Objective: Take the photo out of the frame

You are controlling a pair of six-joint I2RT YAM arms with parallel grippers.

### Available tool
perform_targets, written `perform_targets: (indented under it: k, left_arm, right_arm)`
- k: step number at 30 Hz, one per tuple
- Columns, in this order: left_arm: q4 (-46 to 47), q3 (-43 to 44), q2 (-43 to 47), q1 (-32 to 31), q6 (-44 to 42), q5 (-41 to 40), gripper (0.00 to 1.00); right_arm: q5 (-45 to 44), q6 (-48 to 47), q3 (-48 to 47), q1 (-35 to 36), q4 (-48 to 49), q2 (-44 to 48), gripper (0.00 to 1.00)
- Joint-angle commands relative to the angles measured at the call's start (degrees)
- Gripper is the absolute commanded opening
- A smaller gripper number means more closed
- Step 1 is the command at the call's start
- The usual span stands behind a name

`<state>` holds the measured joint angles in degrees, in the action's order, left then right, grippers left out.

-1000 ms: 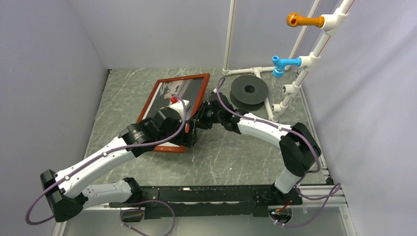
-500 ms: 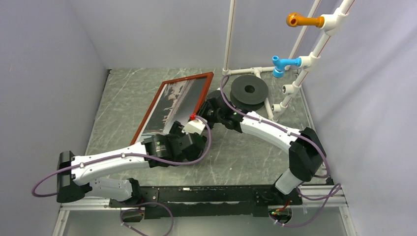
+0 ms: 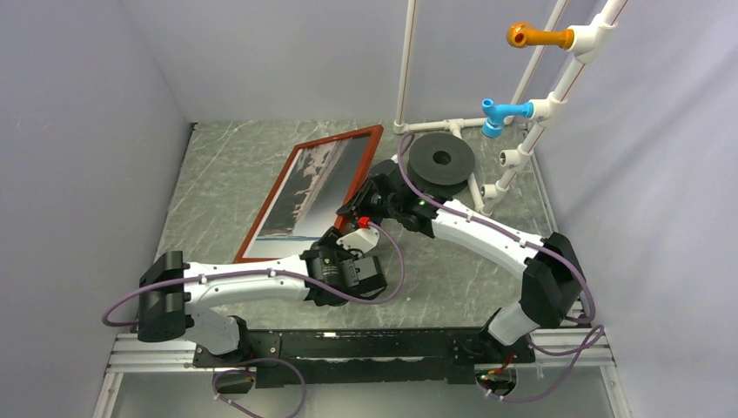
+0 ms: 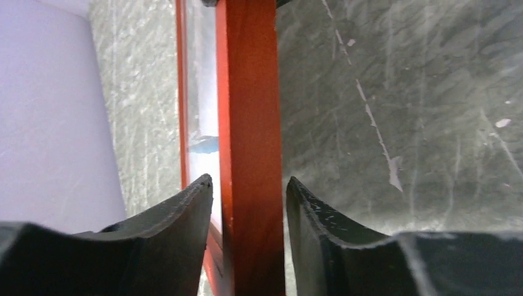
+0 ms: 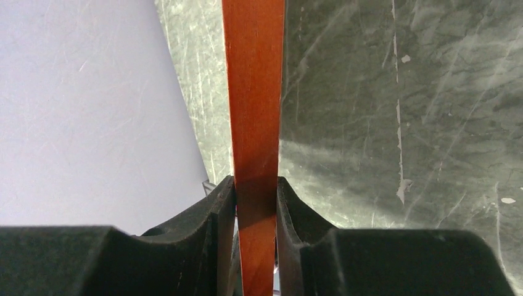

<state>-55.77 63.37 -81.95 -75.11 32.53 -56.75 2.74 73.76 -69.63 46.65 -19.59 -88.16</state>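
Note:
The reddish-brown frame (image 3: pixel 270 196) stands tilted up on its left long edge, its right rail lifted. The photo (image 3: pixel 313 187), grey and whitish, still sits inside it. My right gripper (image 3: pixel 358 207) is shut on the raised right rail (image 5: pixel 253 74), both pads pressed against the wood. My left gripper (image 3: pixel 329 239) is at the frame's near right corner. In the left wrist view its fingers (image 4: pixel 185 216) stand astride the rail (image 4: pixel 247 92), a thin gap showing on each side. A pale strip of the photo (image 4: pixel 200 92) shows beside that rail.
A stack of black discs (image 3: pixel 442 161) lies just right of the frame's far corner. Behind it rises a white pipe rack (image 3: pixel 531 131) with a blue fitting (image 3: pixel 500 113) and an orange fitting (image 3: pixel 535 37). Grey walls close in the marbled table (image 3: pixel 435 270).
The frame has tipped up more steeply. My left arm has swung round at the near right corner, and its jaws have narrowed around the rail. The right grip is unchanged.

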Motion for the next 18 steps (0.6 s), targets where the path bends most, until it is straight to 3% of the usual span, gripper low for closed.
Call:
perform_targets:
  k: [1, 4, 6, 7, 8, 9, 11, 18]
  left_arm:
    - [-4.4, 3.0, -0.6, -0.3, 2.0, -6.7, 0.47]
    - [-6.4, 3.9, -0.9, -0.6, 3.1, -7.6, 0.26]
    - [-7.4, 4.8, -0.6, -0.8, 3.3, -7.5, 0.23]
    - [-7.7, 5.2, -0.2, -0.8, 3.4, -7.3, 0.15]
    - [-8.5, 5.7, 0.2, -0.8, 4.2, -7.3, 0.06]
    - [-9.0, 6.2, 0.8, -0.8, 4.8, -7.3, 0.03]
    - [-8.9, 6.8, 2.4, -0.8, 4.4, -6.6, 0.03]
    - [-2.7, 7.1, 10.8, -0.7, -0.4, -2.0, 0.0]
  right_arm:
    - [-2.3, 0.4, -0.4, 0.4, 1.6, 4.5, 0.0]
    - [-2.6, -2.4, -1.8, 0.7, 0.7, 4.9, 0.0]
    - [-5.1, -5.1, -2.9, 0.8, -0.6, 5.0, 0.0]
    - [-6.2, -6.3, -3.4, 0.9, -1.4, 5.2, 0.04]
    - [-7.2, -7.4, -3.5, 0.8, -2.0, 5.6, 0.11]
    - [-8.2, -8.5, -3.4, 0.8, -2.4, 6.2, 0.18]
    - [-10.5, -10.3, -3.3, 0.9, -3.5, 7.6, 0.36]
    - [-18.1, -22.5, -6.2, 0.8, -8.6, 14.4, 0.84]
